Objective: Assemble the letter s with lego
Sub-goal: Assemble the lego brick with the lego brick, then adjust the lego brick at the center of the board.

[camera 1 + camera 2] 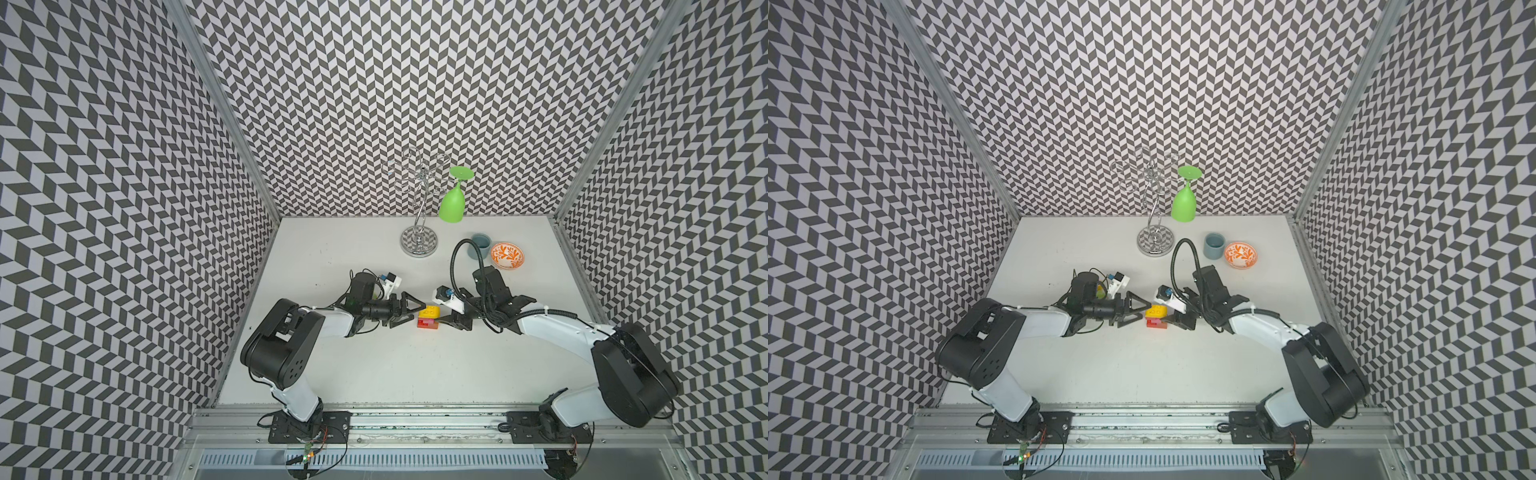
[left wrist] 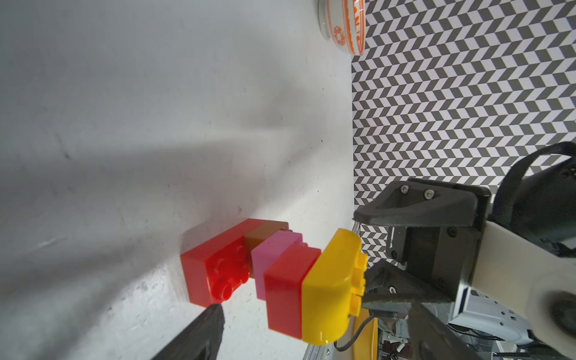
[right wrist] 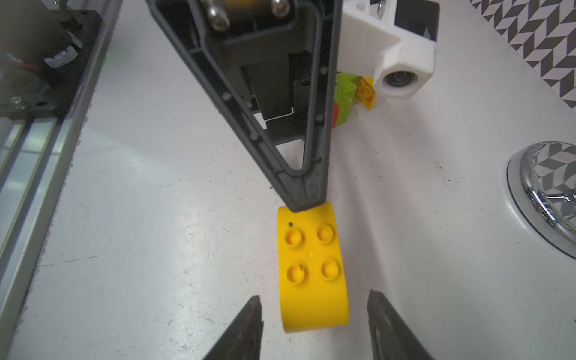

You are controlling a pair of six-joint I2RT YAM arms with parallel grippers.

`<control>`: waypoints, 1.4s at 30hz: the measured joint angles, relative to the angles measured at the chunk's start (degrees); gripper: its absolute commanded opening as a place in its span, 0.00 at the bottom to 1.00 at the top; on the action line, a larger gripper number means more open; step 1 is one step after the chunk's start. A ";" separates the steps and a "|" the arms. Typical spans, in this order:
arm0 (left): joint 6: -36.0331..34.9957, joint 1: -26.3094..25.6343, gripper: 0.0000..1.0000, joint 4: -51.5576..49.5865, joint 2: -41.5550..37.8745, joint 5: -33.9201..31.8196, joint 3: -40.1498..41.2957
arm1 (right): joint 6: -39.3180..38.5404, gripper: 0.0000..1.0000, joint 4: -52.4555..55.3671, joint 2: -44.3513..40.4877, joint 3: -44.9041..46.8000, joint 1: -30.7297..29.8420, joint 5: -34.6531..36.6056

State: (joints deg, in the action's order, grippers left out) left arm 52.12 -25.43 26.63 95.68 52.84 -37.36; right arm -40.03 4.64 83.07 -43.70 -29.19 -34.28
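Aluminium rail (image 1: pixel 415 415) is nearest, with both arms bolted on it. Mid counter (image 1: pixel 415 374): the lego stack (image 1: pixel 428 320) stands between the two arms.

Stack, from the counter up:
- long red brick (image 2: pixel 215 274), flat on the counter as base
- brown brick (image 2: pixel 263 237) and pink brick (image 2: pixel 271 258) on it
- small red brick (image 2: pixel 290 280) above, stepping out sideways
- rounded yellow brick (image 3: pixel 311 271) on top, studs up

The offset layers look deliberate, probably the start of the S bend.

Left end effector (image 1: pixel 419 313) is spread wide and holds nothing; one fingertip (image 3: pixel 307 202) touches the yellow's edge. Right end effector (image 3: pixel 314 311) is partly spread, tips either side of the yellow with gaps, no grip. The stack stands on its own, so the yellow is likely seated.

Spares lie behind the left wrist: lime green brick (image 3: pixel 344 93), second yellow brick (image 3: pixel 366 92) and a red one (image 3: pixel 336 113). They are probably parked close for the next layers. The others are hidden.

Far back, unrelated and well apart:
- grey-blue cup (image 1: pixel 481 243)
- orange-patterned bowl (image 1: pixel 507 255)
- chrome rack (image 1: pixel 419 245) with a green glass (image 1: pixel 452 203) hung upside down
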 measured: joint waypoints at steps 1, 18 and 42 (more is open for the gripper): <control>-0.24 0.11 0.95 -0.70 -0.68 -0.15 -0.22 | 0.48 0.62 -0.04 -0.68 0.11 0.20 -0.02; -12.76 17.62 0.99 -22.75 -16.79 -0.04 -2.16 | 36.04 0.68 -32.30 -27.06 33.51 -8.55 10.12; -18.29 21.55 0.99 -31.23 -16.87 1.03 -3.04 | 34.91 0.92 -63.04 15.04 25.62 -8.85 16.13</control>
State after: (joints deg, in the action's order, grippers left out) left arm 33.82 -3.88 -4.60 78.81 53.87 -40.40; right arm -5.13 -58.39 98.10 -18.09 -38.04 -18.15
